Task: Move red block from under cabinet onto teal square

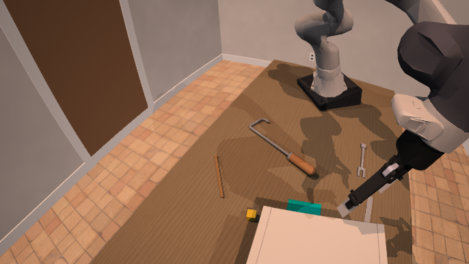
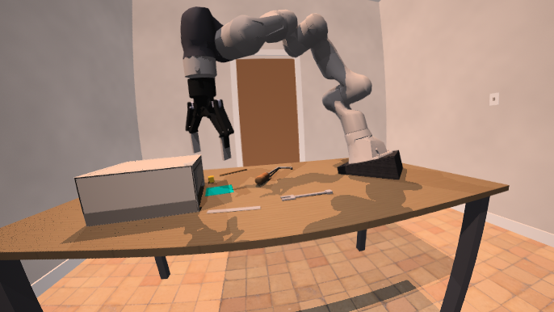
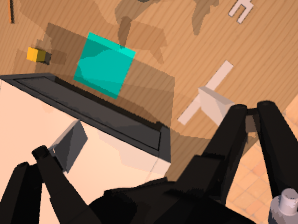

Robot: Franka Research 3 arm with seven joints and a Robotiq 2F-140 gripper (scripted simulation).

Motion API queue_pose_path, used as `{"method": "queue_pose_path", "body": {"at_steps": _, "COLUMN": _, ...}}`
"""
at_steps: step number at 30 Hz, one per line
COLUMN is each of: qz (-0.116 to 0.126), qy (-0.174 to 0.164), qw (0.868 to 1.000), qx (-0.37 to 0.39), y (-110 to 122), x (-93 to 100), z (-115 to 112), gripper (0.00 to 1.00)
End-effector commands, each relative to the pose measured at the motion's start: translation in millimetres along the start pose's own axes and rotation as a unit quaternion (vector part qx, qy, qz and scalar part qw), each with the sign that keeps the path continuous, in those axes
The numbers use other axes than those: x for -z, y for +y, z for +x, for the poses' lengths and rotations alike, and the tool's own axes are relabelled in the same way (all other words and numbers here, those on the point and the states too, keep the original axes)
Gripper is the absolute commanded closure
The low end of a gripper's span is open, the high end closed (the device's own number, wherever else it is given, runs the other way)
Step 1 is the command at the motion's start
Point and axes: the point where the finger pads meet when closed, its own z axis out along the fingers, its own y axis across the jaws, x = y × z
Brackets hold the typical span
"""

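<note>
The red block is not visible in any view. The cabinet (image 1: 318,236) is a pale box at the near end of the table, with a dark gap under it; it also shows in the exterior view (image 2: 141,187) and the wrist view (image 3: 67,149). The teal square (image 1: 304,206) lies flat on the table right in front of the cabinet (image 2: 219,190) (image 3: 104,64). My gripper (image 2: 211,149) (image 1: 355,202) is open and empty, hanging well above the table over the cabinet's front corner (image 3: 143,125).
A small yellow block (image 1: 251,214) sits by the cabinet's corner. A hook tool with a wooden handle (image 1: 284,152), a thin stick (image 1: 219,176), a grey fork wrench (image 1: 362,160) and a flat grey bar (image 2: 233,209) lie on the table.
</note>
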Motion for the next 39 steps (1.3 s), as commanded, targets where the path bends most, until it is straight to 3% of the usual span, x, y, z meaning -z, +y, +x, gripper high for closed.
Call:
{"method": "queue_pose_path", "body": {"at_steps": 1, "qz": 0.000, "qy": 0.000, "qw": 1.000, "qx": 0.000, "y": 0, "x": 0.1, "z": 0, "gripper": 0.00}}
{"method": "queue_pose_path", "body": {"at_steps": 17, "qz": 0.000, "qy": 0.000, "qw": 1.000, "qx": 0.000, "y": 0, "x": 0.1, "z": 0, "gripper": 0.00}}
{"method": "queue_pose_path", "body": {"at_steps": 18, "qz": 0.000, "qy": 0.000, "qw": 1.000, "qx": 0.000, "y": 0, "x": 0.2, "z": 0, "gripper": 1.00}}
{"method": "queue_pose_path", "body": {"at_steps": 22, "qz": -0.003, "qy": -0.003, "qw": 0.999, "qx": -0.036, "y": -9, "x": 5.3, "z": 21, "gripper": 1.00}}
{"method": "queue_pose_path", "body": {"at_steps": 26, "qz": -0.017, "qy": -0.013, "qw": 0.989, "qx": -0.147, "y": -27, "x": 15.8, "z": 89, "gripper": 1.00}}
{"method": "queue_pose_path", "body": {"at_steps": 27, "qz": -0.017, "qy": -0.013, "qw": 0.989, "qx": -0.147, "y": -27, "x": 15.8, "z": 89, "gripper": 1.00}}
{"method": "queue_pose_path", "body": {"at_steps": 28, "qz": -0.024, "qy": -0.016, "qw": 0.983, "qx": -0.182, "y": -30, "x": 17.5, "z": 112, "gripper": 1.00}}
{"method": "queue_pose_path", "body": {"at_steps": 30, "qz": -0.024, "qy": -0.016, "qw": 0.983, "qx": -0.182, "y": -30, "x": 17.5, "z": 112, "gripper": 1.00}}
{"method": "queue_pose_path", "body": {"at_steps": 31, "qz": -0.031, "qy": -0.019, "qw": 0.975, "qx": -0.219, "y": -30, "x": 18.3, "z": 134, "gripper": 1.00}}
{"method": "queue_pose_path", "body": {"at_steps": 34, "qz": -0.031, "qy": -0.019, "qw": 0.975, "qx": -0.219, "y": -30, "x": 18.3, "z": 134, "gripper": 1.00}}
{"method": "queue_pose_path", "body": {"at_steps": 35, "qz": -0.039, "qy": -0.023, "qw": 0.966, "qx": -0.255, "y": -29, "x": 18.2, "z": 156, "gripper": 1.00}}
{"method": "queue_pose_path", "body": {"at_steps": 37, "qz": -0.039, "qy": -0.023, "qw": 0.966, "qx": -0.255, "y": -29, "x": 18.2, "z": 156, "gripper": 1.00}}
{"method": "queue_pose_path", "body": {"at_steps": 38, "qz": -0.047, "qy": -0.026, "qw": 0.956, "qx": -0.289, "y": -26, "x": 17.4, "z": 177, "gripper": 1.00}}
{"method": "queue_pose_path", "body": {"at_steps": 39, "qz": -0.047, "qy": -0.026, "qw": 0.956, "qx": -0.289, "y": -26, "x": 17.4, "z": 177, "gripper": 1.00}}
